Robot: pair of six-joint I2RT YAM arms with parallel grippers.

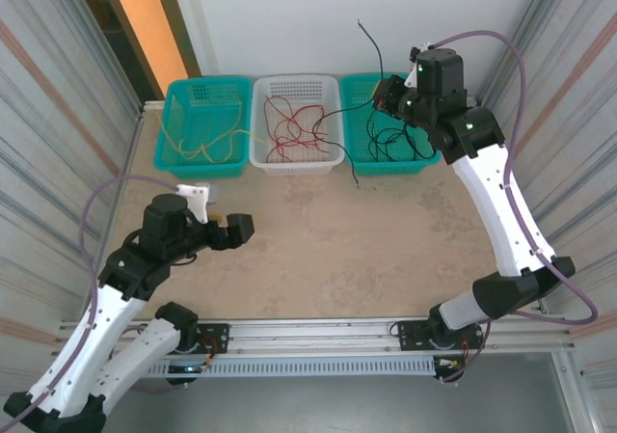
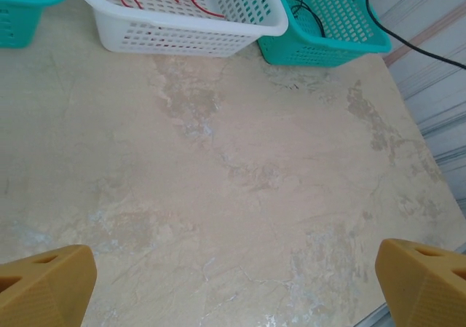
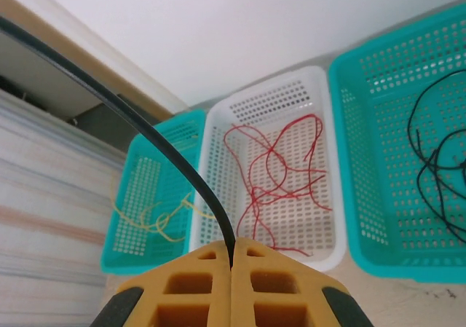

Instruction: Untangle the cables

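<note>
Tabletop (image 1: 318,250): three baskets (image 1: 297,164); cables (image 1: 289,130) in three colours.

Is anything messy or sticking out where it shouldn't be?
Yes. One black cable hangs in the air from the right end effector. Part of it crosses above the white basket, where the red cables lie. The right end effector is pinching a thin black wire.
</note>
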